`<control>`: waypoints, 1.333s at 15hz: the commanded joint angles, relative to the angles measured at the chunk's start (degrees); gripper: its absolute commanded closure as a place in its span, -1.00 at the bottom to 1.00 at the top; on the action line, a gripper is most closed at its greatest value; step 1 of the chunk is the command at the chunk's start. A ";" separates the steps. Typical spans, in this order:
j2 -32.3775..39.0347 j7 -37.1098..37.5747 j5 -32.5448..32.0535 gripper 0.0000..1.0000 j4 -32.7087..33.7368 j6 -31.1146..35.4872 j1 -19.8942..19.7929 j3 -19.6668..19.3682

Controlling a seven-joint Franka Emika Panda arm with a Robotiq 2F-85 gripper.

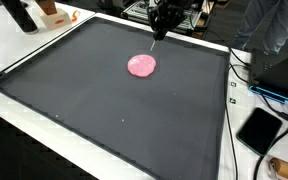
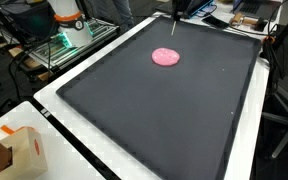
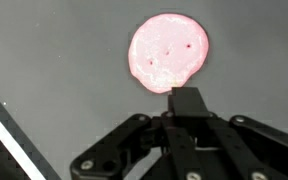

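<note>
A flat round pink blob (image 1: pixel 141 66) lies on a large black mat (image 1: pixel 104 110), towards its far side; it also shows in the other exterior view (image 2: pixel 165 56) and in the wrist view (image 3: pixel 167 52). My gripper (image 3: pixel 189 105) hangs just behind the blob and well above the mat. Its jaws are shut and show as one dark block in the wrist view. In both exterior views a thin stick (image 1: pixel 156 45) (image 2: pixel 174 27) reaches down from the jaws, with its tip close to the blob's far edge. Whether the tip touches the blob is unclear.
The mat (image 2: pixel 184 120) has a dark border and covers most of the table. A black device (image 1: pixel 260 130) and cables lie beside it. A pale box (image 2: pixel 14 152) stands at a corner. Equipment and people's legs crowd the far side.
</note>
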 commanded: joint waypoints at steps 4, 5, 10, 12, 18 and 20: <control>4.44 14.50 -14.80 0.93 -0.29 -0.74 5.24 0.75; 5.17 16.23 -16.49 0.93 -0.18 -1.01 5.94 0.81; 8.83 24.98 -24.65 0.93 0.68 -3.89 8.89 0.84; 10.04 27.58 -26.82 0.93 1.01 -5.38 9.78 1.03; 12.43 32.15 -30.12 0.93 2.18 -11.74 11.77 1.90; 13.13 31.60 -29.43 0.93 2.73 -13.65 11.96 2.42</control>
